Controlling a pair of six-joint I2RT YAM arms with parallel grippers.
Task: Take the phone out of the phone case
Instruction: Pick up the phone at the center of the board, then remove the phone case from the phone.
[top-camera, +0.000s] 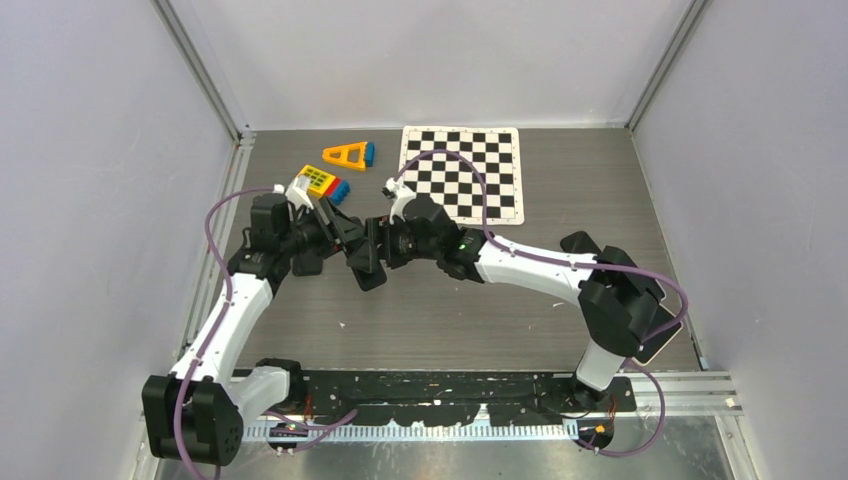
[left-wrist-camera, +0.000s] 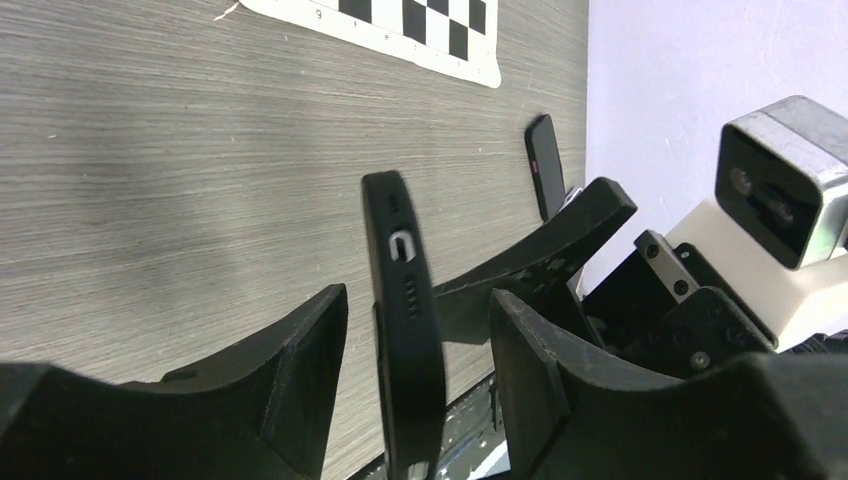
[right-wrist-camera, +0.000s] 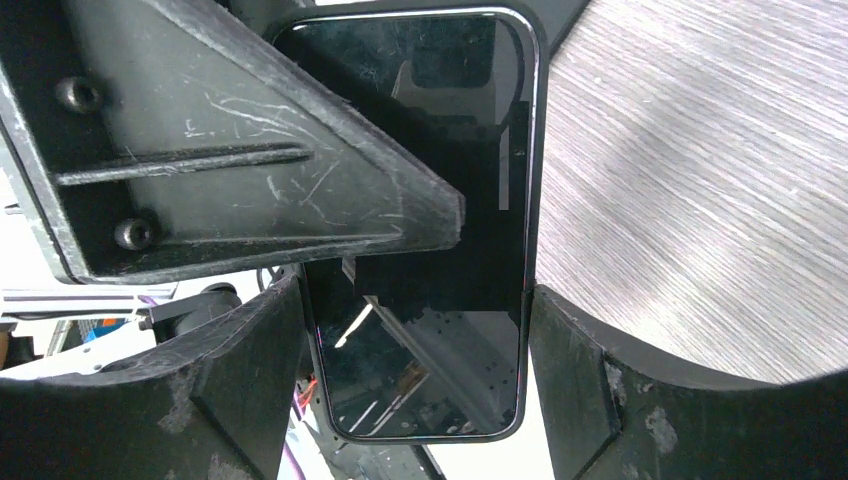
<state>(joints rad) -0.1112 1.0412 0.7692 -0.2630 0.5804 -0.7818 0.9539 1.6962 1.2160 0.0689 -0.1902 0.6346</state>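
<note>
You have one black cased phone (right-wrist-camera: 440, 370) mid-table and one black-and-white checkerboard sheet (top-camera: 462, 172) at twelve o'clock. At eleven o'clock are one orange triangular plastic toy (top-camera: 347, 154) and one yellow-and-blue plastic brick cluster (top-camera: 320, 181).

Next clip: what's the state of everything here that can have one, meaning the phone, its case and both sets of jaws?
phone: inside its case, screen dark.
phone case: on the phone, turned on edge.
left gripper: jaws open, one on each side of the case, with a gap showing on both sides.
right gripper: jaws shut on the phone case across its width.
</note>
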